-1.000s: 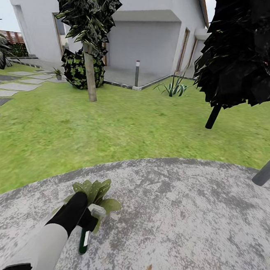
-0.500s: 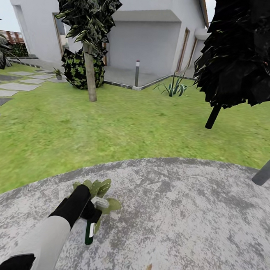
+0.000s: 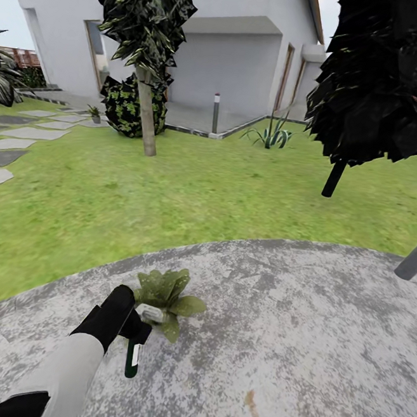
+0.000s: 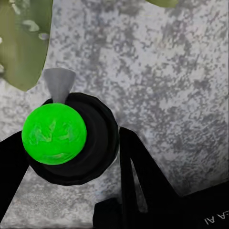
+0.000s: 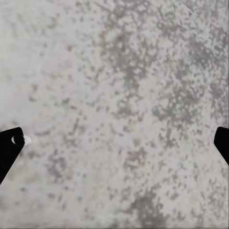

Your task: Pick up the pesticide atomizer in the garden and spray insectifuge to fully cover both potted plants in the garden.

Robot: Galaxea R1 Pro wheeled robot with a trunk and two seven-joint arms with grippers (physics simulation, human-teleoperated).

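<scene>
My left gripper [image 3: 138, 329] is shut on the pesticide atomizer [image 3: 132, 358], a slim dark bottle with a pale band that hangs down from the fingers. Its pale nozzle [image 3: 150, 313] points at a potted plant [image 3: 166, 292], a low green rosette on the round grey patio [image 3: 297, 344], and sits right by the leaves. In the left wrist view the atomizer [image 4: 54, 135] shows end-on, a bright green disc in a black ring between black fingers [image 4: 143, 181], with leaves [image 4: 21, 47] close by. A second potted plant [image 3: 94, 113] stands far off by the stepping stones. My right gripper [image 5: 114, 143] is open over bare paving.
Green lawn [image 3: 172, 192] lies beyond the patio. A thin tree trunk [image 3: 146, 123], a striped dark shrub [image 3: 132, 107], a bollard lamp [image 3: 215, 112] and an agave [image 3: 271, 137] stand before the house. A dark tree [image 3: 386, 85] and a slanted grey pole [image 3: 415, 257] are at the right.
The whole view has shifted a little to the right. The bottle has swung slightly in my left gripper, and more of the near plant's leaves show beyond the nozzle.
</scene>
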